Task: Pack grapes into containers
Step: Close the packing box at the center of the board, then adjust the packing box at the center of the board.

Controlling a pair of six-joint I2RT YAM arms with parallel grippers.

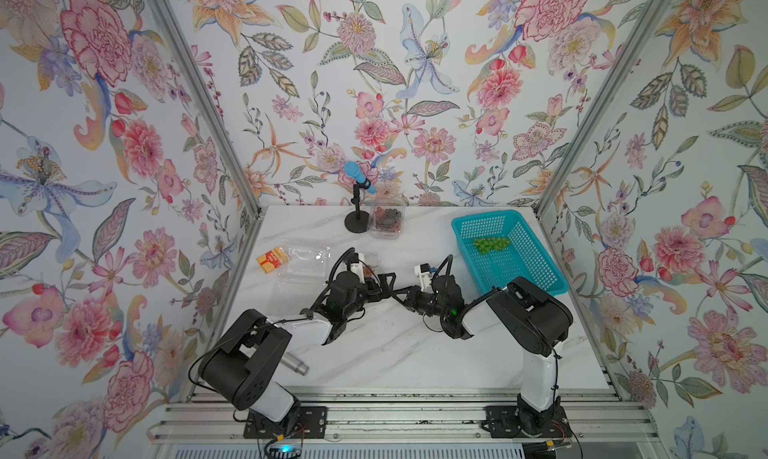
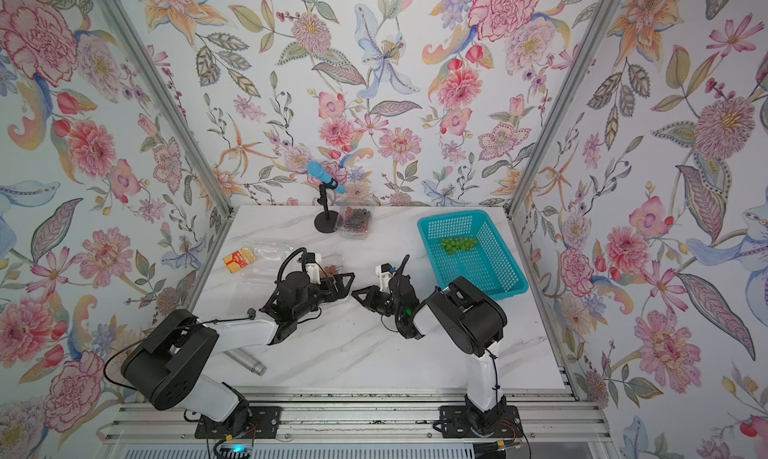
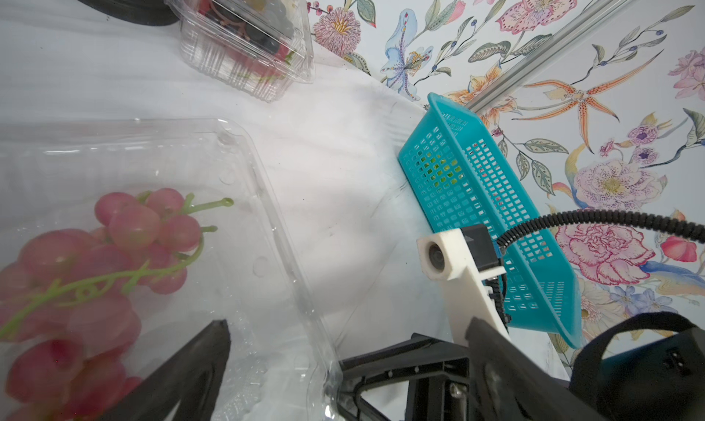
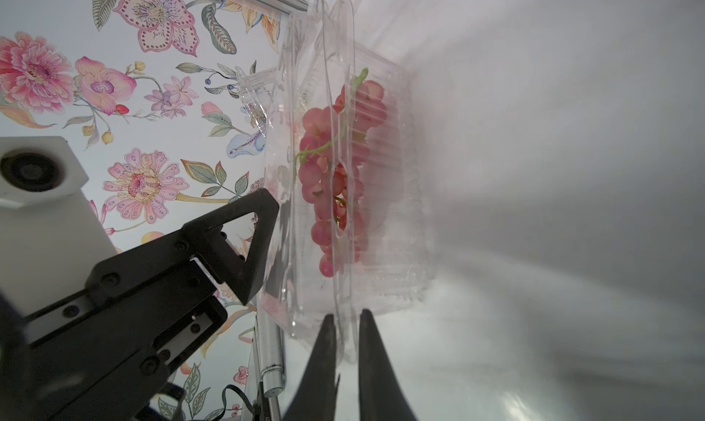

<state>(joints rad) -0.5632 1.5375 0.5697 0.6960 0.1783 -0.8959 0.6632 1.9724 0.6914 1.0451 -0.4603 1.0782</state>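
- The small bunch of red-pink grapes (image 3: pixel 95 278) lay inside a clear thin plastic clamshell box (image 3: pixel 267 194) near the middle of the white marble-look table (image 1: pixel 395 353), with the green stalk on top of the berries
- The right gripper (image 4: pixel 347 322) had its two black fingers nearly pressed together; in the right wrist view they were pinching a thin plastic edge of this clamshell box between them
- The left gripper (image 3: pixel 347 323) was spread wide and held nothing; one of its fingers (image 3: pixel 198 362) stood over the box beside the red-pink grapes, the other one was outside the box
- In both top views the two grippers were close to each other, just in front of this box
- The bunch of green grapes (image 1: pixel 490 245) lay in a teal perforated plastic basket (image 1: pixel 486 218) on the right side of the table, well apart from both grippers
- The dark purple-black berries, with some reddish ones, were in a second clear clamshell box (image 1: pixel 386 220), closed, at the back of the table just beside the black stand of a blue microphone (image 1: pixel 358 178)
- A third clear clamshell box (image 1: pixel 303 257) lay open on the left side, just beside a small orange and yellow carton (image 1: pixel 271 259)
- A grey metal cylinder (image 1: pixel 297 364) lay on its side near the left arm
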